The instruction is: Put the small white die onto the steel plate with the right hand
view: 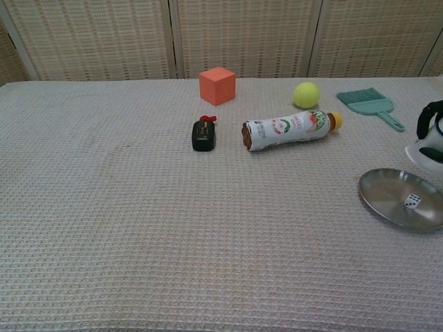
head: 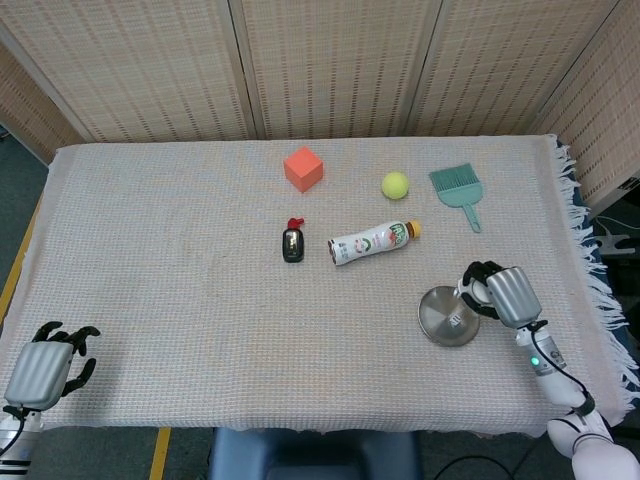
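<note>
Woven reed screens are closing the back of the scene, and before them a counter (head: 150,250) under a pale waffle cloth is carrying all the things. At the lower right of the head view the steel plate (head: 436,322) is lying flat on the cloth, and the small white die (head: 455,321) is sitting on it, a little toward the side of the plate that is facing the right hand (head: 502,294). In the chest view the die (view: 412,201) is showing its dots and is resting inside the plate (view: 387,200), near the right edge of the frame.

The right hand is hanging just beside the plate, toward the right edge of the head view and slightly higher in the frame than the die. It is grasping a white cup; its dark fingers are curving inward, apart from the die. In the chest view only a part of this hand (view: 430,137) is showing, above and behind the plate. So the die is lying to the lower left of the hand, close by but not touching it. A die has no long axis, so direction of approach is not mattering much.

The left hand (head: 42,368) is staying far away at the lower left corner of the head view, empty, with fingers loosely curled. The right hand is clearly the nearer one.

I am judging that the placing is done, and the coming move is only for the right hand to be setting the cup down on the cloth beside the plate, without brushing its rim.
</note>
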Robot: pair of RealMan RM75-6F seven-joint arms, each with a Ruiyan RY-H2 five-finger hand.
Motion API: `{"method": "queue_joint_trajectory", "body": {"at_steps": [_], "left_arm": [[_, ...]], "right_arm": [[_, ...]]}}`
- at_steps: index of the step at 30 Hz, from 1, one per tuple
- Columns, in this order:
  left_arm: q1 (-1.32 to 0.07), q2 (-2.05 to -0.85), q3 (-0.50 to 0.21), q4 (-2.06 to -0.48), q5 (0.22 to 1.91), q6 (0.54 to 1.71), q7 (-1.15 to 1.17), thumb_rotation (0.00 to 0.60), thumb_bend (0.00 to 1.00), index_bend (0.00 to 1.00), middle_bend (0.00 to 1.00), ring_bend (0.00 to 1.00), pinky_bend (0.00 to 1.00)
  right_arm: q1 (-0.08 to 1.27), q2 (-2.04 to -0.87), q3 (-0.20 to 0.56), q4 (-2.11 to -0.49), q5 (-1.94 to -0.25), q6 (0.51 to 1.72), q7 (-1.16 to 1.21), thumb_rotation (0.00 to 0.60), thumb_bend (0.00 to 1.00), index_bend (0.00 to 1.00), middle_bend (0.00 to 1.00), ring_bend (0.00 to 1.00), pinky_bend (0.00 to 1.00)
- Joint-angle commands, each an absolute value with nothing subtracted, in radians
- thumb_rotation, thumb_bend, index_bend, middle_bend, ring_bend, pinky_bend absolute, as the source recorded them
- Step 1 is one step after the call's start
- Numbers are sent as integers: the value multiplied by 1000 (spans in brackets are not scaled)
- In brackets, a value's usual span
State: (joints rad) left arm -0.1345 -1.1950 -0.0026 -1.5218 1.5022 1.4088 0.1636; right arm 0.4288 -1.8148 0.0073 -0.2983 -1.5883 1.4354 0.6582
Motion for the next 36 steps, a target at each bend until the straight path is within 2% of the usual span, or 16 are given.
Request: {"method": "queue_joint_trajectory", "body": {"at_steps": [1,4,7,10,12,17,20,23,27,31,36], "left_arm": [[-135,-1195,-2,-1522,1501,1406,163,600,367,348,538,475,216],[-136,-1196,-2,-1522,1500,1404,166,600,367,348,538,474,216],[-136,-1198,-1,-1520,1496,1400,167,600,367,348,538,475,215],[-137,-1198,-1,-1520,1493,1396,167,600,368,348,538,475,215],[-136,-1197,-1,-1519,1495,1398,169,600,367,348,538,475,215],[-135,-1195,-2,-1523,1497,1404,166,600,367,348,538,475,214],[-134,-1194,-3,-1522,1496,1406,164,600,367,348,538,475,214],[-134,-1194,-6,-1522,1491,1405,155,600,367,348,538,475,214],[-134,-1193,-8,-1520,1488,1405,150,600,367,348,538,474,214],[-134,-1193,-7,-1519,1497,1411,153,600,367,348,538,475,214],[-139,-1200,-8,-1517,1504,1412,151,600,366,348,538,475,213]], "right_arm": [[419,-1819,34,-271,-1553,1380,636,600,278,648,536,492,840],[419,-1825,42,-254,-1535,1316,668,600,278,632,536,480,831],[419,-1830,37,-238,-1534,1266,715,600,276,572,530,432,808],[417,-1834,24,-224,-1542,1235,761,600,261,478,449,347,719],[415,-1834,11,-216,-1553,1227,788,600,218,409,373,274,620],[411,-1820,-13,-215,-1575,1223,811,600,117,183,126,18,276],[408,-1789,-30,-247,-1593,1238,804,600,90,72,38,0,151],[398,-1736,-42,-319,-1614,1325,777,600,83,4,4,0,106],[368,-1634,-42,-489,-1631,1452,650,600,81,0,0,0,78],[305,-1484,-16,-821,-1608,1560,412,600,78,0,0,0,78],[222,-1322,-16,-1224,-1529,1555,107,600,76,0,0,0,87]]}}
